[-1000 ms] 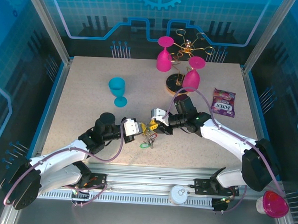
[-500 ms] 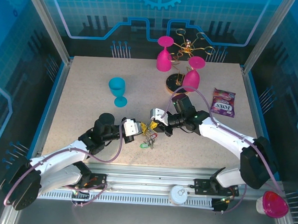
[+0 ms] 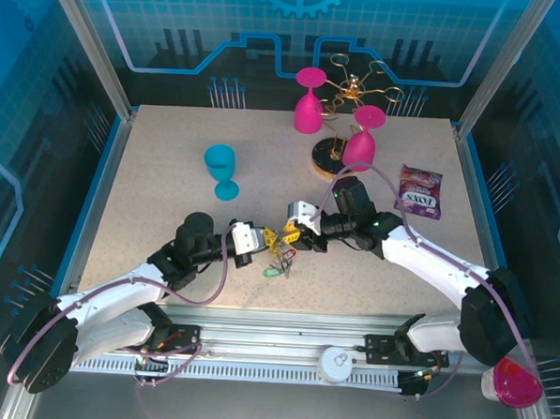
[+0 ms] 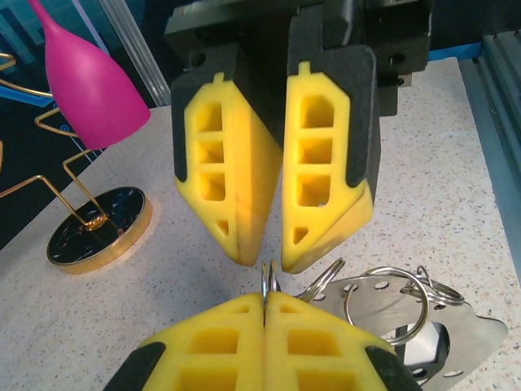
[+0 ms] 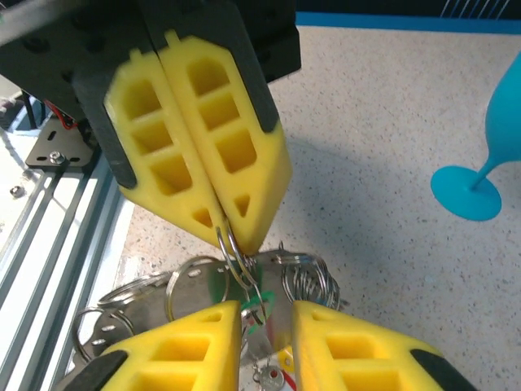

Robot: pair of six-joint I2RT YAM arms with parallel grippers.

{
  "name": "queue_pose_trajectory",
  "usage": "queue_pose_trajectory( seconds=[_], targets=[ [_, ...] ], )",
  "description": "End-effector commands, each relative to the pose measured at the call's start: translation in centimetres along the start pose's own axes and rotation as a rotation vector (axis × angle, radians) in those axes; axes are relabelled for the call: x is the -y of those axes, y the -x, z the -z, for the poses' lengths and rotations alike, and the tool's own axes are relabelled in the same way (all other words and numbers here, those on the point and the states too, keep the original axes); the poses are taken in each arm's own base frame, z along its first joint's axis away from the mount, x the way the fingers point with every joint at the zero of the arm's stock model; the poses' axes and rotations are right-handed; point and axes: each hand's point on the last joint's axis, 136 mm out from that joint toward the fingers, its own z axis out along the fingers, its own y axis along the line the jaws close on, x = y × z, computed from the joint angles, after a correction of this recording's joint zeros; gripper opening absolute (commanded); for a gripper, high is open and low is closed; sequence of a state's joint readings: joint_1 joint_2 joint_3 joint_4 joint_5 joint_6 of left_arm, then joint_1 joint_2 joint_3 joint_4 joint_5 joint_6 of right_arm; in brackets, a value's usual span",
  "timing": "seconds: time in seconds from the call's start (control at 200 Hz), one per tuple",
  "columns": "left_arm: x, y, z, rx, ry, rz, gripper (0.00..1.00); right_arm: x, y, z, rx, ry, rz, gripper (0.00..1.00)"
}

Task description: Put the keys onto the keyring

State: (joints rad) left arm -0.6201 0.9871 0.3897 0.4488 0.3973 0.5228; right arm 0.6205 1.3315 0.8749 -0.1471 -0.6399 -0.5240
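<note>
Table centre: my left gripper (image 3: 267,238) is clamped on the keyring (image 4: 267,278), with the keys (image 3: 279,259) bunched beneath. My right gripper (image 3: 286,231) faces it, jaws slightly parted. Blue goblet (image 3: 221,169), wire stand (image 3: 347,89) and sweet packet (image 3: 420,191) sit well behind.

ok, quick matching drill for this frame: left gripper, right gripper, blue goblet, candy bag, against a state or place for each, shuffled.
Things:
1. left gripper
2. right gripper
3. blue goblet
4. candy bag

States or places:
A. standing upright on the table, far-left of both grippers
B. jaws a little apart
C. lying flat near the right edge
D. shut on a thin metal ring

Pairs: 1-D, 2-B, 3-A, 4-C.
</note>
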Motion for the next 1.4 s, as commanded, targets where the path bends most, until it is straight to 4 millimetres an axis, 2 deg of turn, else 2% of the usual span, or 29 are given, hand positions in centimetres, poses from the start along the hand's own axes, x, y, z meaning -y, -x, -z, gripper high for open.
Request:
queue_pose_trajectory(
  seconds=[0.0, 0.29, 0.57, 0.675, 0.755, 0.866, 0.876, 0.896, 0.941, 1.041, 1.136, 1.226, 1.396],
  targets=[
    [0.1, 1.5, 0.2, 0.067, -0.011, -0.021, 0.0, -0.4, 0.6, 0.2, 0.041, 0.025, 0.029, 0.25],
    [0.1, 1.6, -0.1, 0.071, -0.019, -0.016, 0.0, -0.5, 1.3, -0.4, 0.073, 0.047, 0.047, 0.25],
    [0.0, 1.9, -0.4, 0.094, -0.021, -0.004, 0.0, -0.7, 0.9, -1.3, 0.071, 0.072, 0.045, 0.18],
    [-0.1, 2.0, -0.4, 0.104, -0.014, 0.002, 0.0, -0.5, 0.8, -1.4, 0.068, 0.068, 0.047, 0.13],
    [-0.1, 1.8, -0.5, 0.098, -0.015, 0.008, 0.0, -0.4, 0.9, -1.4, 0.073, 0.065, 0.049, 0.0],
    [-0.8, 1.5, -0.5, 0.077, 0.021, 0.014, 0.0, -0.2, 1.1, -1.1, 0.071, 0.045, 0.06, 0.0],
    [-0.8, 1.4, -0.5, 0.073, 0.025, 0.016, 0.02, -0.1, 0.9, -1.1, 0.062, 0.041, 0.057, 0.0],
    [-1.1, 1.2, -0.5, 0.062, 0.036, 0.019, 0.08, 0.3, 2.0, -0.8, 0.071, 0.026, 0.079, 0.0],
    [-1.4, 0.8, -0.5, 0.031, 0.056, 0.022, 0.2, 0.4, 1.9, -0.6, 0.043, 0.012, 0.091, 0.0],
    [-1.7, -0.1, -0.5, -0.047, 0.061, 0.01, 0.25, 0.2, 1.2, -0.6, -0.042, 0.006, 0.121, 0.0],
    [-1.8, -0.5, -0.6, -0.101, 0.052, 0.004, 0.24, -0.3, 0.7, -0.7, -0.12, 0.018, 0.147, 0.0],
    [-1.6, -1.0, -0.6, -0.143, 0.029, 0.009, 0.23, -0.5, 1.1, -0.7, -0.151, 0.021, 0.166, 0.0],
    [-1.4, -0.8, -0.7, -0.163, 0.002, 0.003, 0.13, -1.1, 2.3, -1.0, -0.184, 0.039, 0.217, 0.0]
  ],
)
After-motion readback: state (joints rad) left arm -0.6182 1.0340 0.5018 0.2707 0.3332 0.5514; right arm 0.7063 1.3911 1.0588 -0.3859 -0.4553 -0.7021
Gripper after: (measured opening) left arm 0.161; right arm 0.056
